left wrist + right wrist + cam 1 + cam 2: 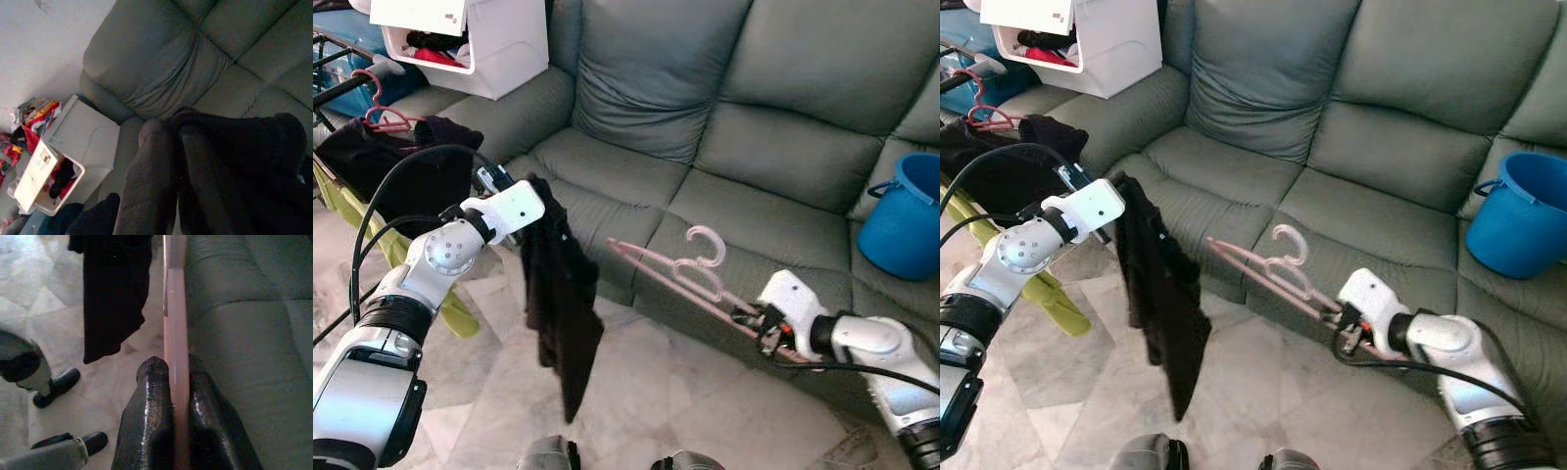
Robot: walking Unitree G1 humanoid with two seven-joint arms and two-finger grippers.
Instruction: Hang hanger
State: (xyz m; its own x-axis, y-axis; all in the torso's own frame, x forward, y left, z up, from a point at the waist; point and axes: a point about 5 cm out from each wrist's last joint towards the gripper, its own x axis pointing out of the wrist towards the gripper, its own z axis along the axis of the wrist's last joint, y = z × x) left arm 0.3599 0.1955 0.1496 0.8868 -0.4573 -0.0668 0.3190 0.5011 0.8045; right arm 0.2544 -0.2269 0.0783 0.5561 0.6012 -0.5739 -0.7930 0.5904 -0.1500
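Now I'm pinching the pink hanger (695, 272) in my right fingers (151, 416) and the black garment (558, 294) in my left fingers (151, 186), apart, ready for threading.

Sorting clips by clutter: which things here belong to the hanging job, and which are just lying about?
Job: pink hanger in right hand; black garment in left hand.

Lying about: blue bucket, white bin, sofa, drying rack.

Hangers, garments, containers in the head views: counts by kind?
Pink hangers: 2, one shut in the right gripper, one on the drying rack
Black garments: 2, one held by the left gripper, one on the rack
Blue bucket: 1
White bin: 1
Total: 6
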